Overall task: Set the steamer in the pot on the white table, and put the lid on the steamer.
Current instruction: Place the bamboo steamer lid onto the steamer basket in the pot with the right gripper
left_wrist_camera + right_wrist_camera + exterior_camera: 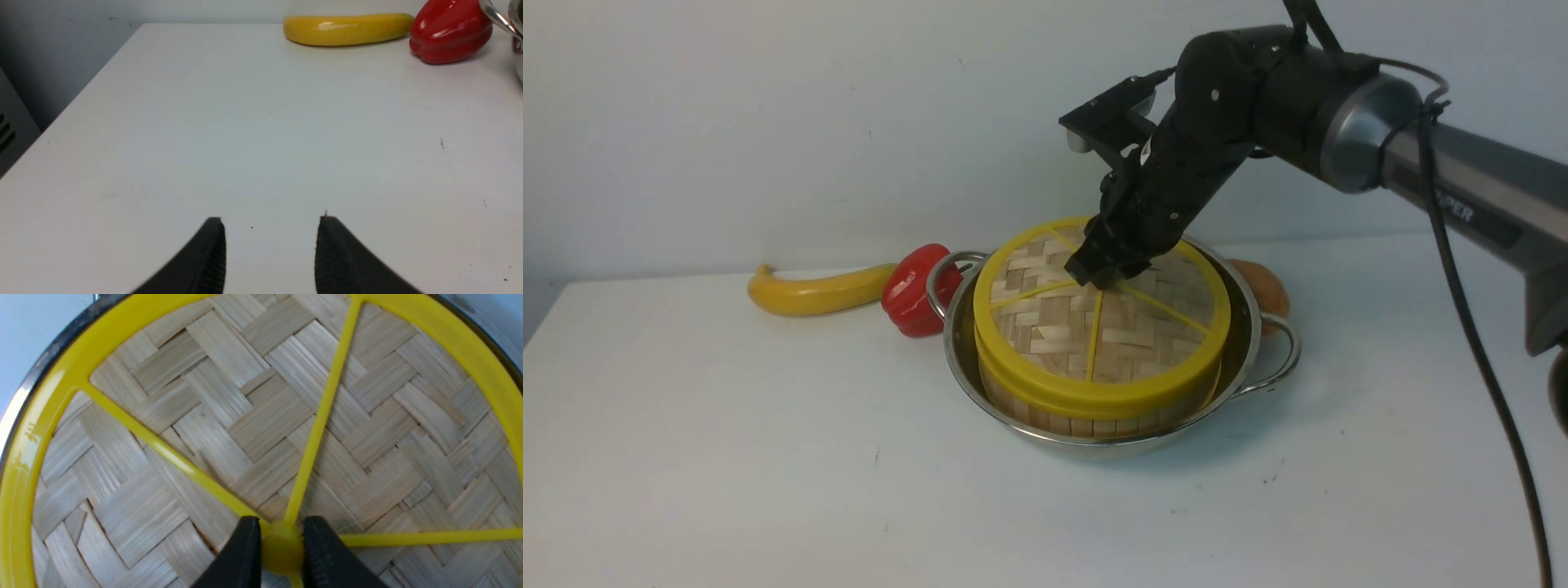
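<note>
While right tool (282, 549) pinches lid (1099, 314) knob, lid sits on steamer (1086, 420).
Left tool (270, 253) near, jaws apart, empty over white bench (727, 457); steamer inside pot (1262, 327) mid-bench; red pepper (915, 290) and yellow squash (817, 292) behind.

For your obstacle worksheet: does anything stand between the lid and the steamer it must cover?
Nothing visible does. The lid already lies on the steamer inside the pot, and the right gripper is closed on the lid's centre knob.
</note>
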Action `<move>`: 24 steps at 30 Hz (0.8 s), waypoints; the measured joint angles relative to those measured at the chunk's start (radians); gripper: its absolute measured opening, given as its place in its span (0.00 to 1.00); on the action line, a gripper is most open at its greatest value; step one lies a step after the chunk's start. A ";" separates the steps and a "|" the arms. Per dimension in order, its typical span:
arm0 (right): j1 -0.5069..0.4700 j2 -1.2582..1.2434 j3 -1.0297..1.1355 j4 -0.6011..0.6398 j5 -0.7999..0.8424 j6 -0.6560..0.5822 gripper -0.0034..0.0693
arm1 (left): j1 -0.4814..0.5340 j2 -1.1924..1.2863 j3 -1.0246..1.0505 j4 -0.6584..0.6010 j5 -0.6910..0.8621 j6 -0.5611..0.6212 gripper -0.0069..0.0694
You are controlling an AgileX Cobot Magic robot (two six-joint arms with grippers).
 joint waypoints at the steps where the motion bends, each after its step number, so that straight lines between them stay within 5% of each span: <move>1: 0.000 0.000 0.000 0.001 0.000 0.000 0.20 | 0.000 0.000 0.000 0.000 0.000 0.000 0.47; 5: 0.000 0.000 0.000 0.011 0.002 -0.015 0.21 | 0.000 0.000 0.000 0.000 0.000 0.000 0.47; 13: -0.001 0.000 -0.002 0.013 -0.042 -0.029 0.40 | 0.000 0.000 0.000 0.000 0.000 0.000 0.47; 24: -0.001 -0.002 -0.027 -0.020 -0.016 -0.028 0.41 | 0.000 0.000 0.000 0.000 0.000 0.000 0.47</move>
